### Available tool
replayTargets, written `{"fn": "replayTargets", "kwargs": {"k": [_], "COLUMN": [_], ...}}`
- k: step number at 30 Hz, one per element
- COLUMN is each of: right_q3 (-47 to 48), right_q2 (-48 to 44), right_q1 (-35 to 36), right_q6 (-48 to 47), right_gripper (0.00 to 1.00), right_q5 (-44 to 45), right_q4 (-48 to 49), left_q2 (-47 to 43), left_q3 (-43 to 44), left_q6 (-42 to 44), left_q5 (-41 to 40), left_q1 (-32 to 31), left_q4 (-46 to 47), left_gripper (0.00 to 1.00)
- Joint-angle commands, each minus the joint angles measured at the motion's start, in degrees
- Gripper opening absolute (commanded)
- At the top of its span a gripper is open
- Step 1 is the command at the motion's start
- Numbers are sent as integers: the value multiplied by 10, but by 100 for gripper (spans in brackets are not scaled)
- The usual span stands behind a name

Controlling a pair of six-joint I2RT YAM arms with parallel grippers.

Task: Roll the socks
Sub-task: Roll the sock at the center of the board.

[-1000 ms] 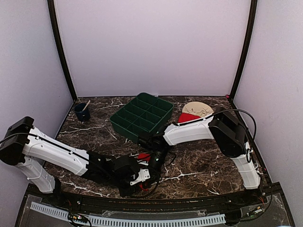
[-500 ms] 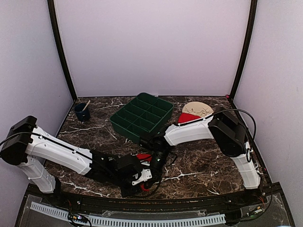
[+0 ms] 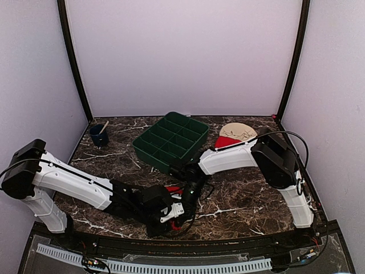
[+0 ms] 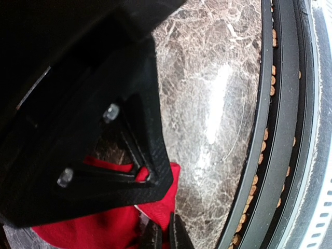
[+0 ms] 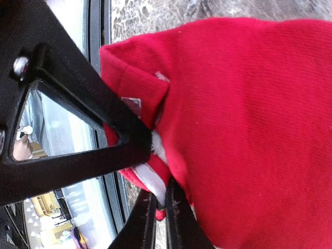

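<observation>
In front of the tray (image 3: 151,158), left hand (image 4: 163,232) and right hand (image 5: 162,196) pinch tight on the socks (image 5: 249,129); soft, limp cloth, best held at the cuff (image 5: 136,101)

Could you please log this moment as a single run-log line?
phase: rolling; left gripper: pinching sock; right gripper: pinching its cuff; second sock: with the first

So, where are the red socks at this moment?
In the top view the socks lie near the front edge of the table, pinched by the left gripper and the right gripper, in front of the green tray.
</observation>
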Motion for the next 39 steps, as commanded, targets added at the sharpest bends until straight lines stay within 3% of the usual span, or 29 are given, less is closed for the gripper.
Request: {"fn": "replayTargets", "kwargs": {"k": [1,11,29,39], "right_q3": [3,-43,-152,-208], "right_q2": [-18,-53,-132,-183], "right_q1": [10,4,-27,-38], "right_q6": [12,36,100,139], "right_gripper": [11,24,38,41], "right_q5": [7,13,30,55], "right_q4": [-2,41,141,192], "left_q2": [36,52,66,75], "left_q3": [-5,-4,-4,-6], "left_q6": [-53,-78,-126,-155], "left_q5": [2,6,33,47], "left_q1": [19,35,64,78], "left_q4": [-59,-66,-66,-70], "left_gripper": [0,0,0,0]}}
